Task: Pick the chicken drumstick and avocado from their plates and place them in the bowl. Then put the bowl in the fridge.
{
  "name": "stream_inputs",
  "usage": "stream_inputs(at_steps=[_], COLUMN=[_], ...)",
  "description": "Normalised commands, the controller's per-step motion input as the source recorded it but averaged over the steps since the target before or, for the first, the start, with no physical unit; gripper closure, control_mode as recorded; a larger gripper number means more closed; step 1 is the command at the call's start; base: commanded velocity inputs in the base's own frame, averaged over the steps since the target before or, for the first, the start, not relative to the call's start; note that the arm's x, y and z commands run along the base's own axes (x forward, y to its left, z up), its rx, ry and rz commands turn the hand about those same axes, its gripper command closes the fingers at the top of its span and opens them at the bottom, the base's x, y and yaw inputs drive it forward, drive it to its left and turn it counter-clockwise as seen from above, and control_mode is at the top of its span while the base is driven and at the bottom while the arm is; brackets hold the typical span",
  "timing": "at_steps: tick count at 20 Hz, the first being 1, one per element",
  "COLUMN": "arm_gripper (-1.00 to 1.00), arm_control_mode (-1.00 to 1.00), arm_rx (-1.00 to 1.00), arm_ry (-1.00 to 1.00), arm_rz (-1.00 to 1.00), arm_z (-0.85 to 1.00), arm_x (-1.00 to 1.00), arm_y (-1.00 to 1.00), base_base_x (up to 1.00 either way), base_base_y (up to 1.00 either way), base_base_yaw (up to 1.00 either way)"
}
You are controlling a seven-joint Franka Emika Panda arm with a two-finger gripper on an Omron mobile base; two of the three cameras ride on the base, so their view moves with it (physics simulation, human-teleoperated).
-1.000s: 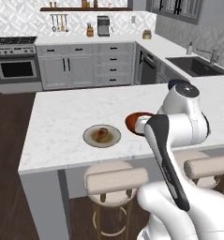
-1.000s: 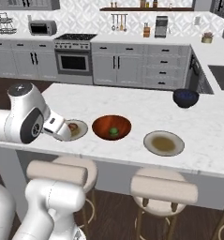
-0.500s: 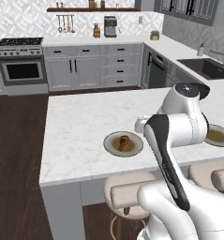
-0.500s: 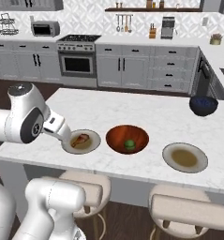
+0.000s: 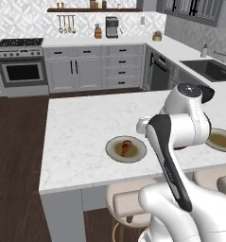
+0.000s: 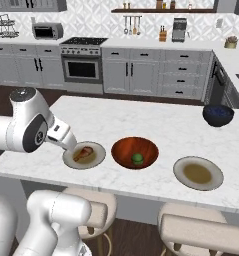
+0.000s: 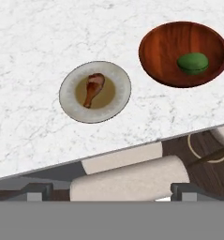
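Left to right on the counter (image 6: 156, 122): drumstick (image 7: 93, 88) on its plate (image 7: 71, 101), avocado (image 7: 193, 63) already sitting in the bowl (image 7: 158, 47), then the other plate (image 6: 198, 173). Gripper (image 7: 111, 191) hangs above, fingers spread wide, holding nothing.

Glossy white rounded arm (image 5: 180, 127), dark grey joint bands, black cap on the shoulder, bulky white base
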Motion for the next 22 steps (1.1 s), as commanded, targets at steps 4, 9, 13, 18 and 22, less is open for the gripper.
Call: stream_inputs(at_steps=[4,9,13,18,22], arm_gripper=[-1.00,-1.00,-1.00,-1.00,-1.00], arm_control_mode=[-1.00,-1.00,-1.00,-1.00,-1.00], arm_rx=[0.00,0.02,0.16,-0.01,-0.13], arm_ry=[0.00,0.04,0.30,0.08,-0.16], arm_rz=[0.00,0.00,0.00,0.00,0.00], arm_z=[-0.04,-0.20,-0.33,-0.64,-0.86], arm_x=[0.40,1.00,1.00,0.32,0.04], arm_y=[0.14,0.17,-0.01,0.08,0.02], base_base_x=[0.00,0.00,0.00,0.00,0.00], base_base_y=[0.00,0.00,0.00,0.00,0.00], base_base_yaw=[0.00,0.00,0.00,0.00,0.00])
